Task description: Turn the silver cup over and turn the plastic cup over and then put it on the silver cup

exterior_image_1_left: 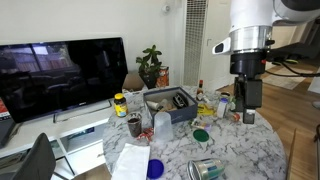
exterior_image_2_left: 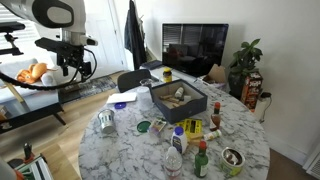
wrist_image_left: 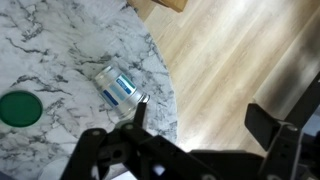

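The silver cup (wrist_image_left: pixel 118 87) lies on its side on the marble table, near the edge; it also shows in both exterior views (exterior_image_1_left: pixel 205 168) (exterior_image_2_left: pixel 106 122). The plastic cup (exterior_image_1_left: pixel 162 124), whitish and translucent, stands next to the grey box. My gripper (wrist_image_left: pixel 205 112) is open and empty. It hangs well above the table's edge and the wooden floor, up and to the side of the silver cup, as both exterior views (exterior_image_1_left: pixel 245 100) (exterior_image_2_left: pixel 72 68) show.
A grey box (exterior_image_1_left: pixel 170 103) with items sits mid-table. A small dark cup (exterior_image_1_left: pixel 134 126), a green lid (wrist_image_left: pixel 15 108), a blue lid (exterior_image_1_left: pixel 155 168), bottles (exterior_image_2_left: pixel 175 160) and a paper sheet (exterior_image_1_left: pixel 130 160) lie around. A TV (exterior_image_1_left: pixel 60 75) and a plant (exterior_image_1_left: pixel 150 65) stand behind.
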Motion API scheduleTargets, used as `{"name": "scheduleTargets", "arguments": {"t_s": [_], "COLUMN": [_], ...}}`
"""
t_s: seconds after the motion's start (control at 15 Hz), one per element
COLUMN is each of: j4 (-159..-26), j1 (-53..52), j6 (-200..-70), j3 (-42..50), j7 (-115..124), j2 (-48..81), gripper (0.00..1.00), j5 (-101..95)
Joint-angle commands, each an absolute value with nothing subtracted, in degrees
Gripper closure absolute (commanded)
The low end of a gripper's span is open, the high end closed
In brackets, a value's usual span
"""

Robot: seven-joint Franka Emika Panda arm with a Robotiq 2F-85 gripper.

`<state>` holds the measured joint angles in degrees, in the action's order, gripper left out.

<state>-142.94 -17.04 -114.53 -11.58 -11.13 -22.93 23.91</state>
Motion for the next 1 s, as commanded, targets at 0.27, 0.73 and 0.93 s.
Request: {"name": "scheduleTargets", "arguments": {"t_s": [0.27,0.73,0.93], "j4": [-144.41,-150.19,-150.78], "j1": [-15.23,-15.25,-15.32], "j6": [-122.85,-147.26,-153.71], "j3": [-12.98,-13.64,-13.54], "j7": [0.24,14.65,20.98], "j2": [-16.02,-3.87,0.87], "gripper": [0.00,0.00,0.00], "j5": [24.92,27.70,29.47]}}
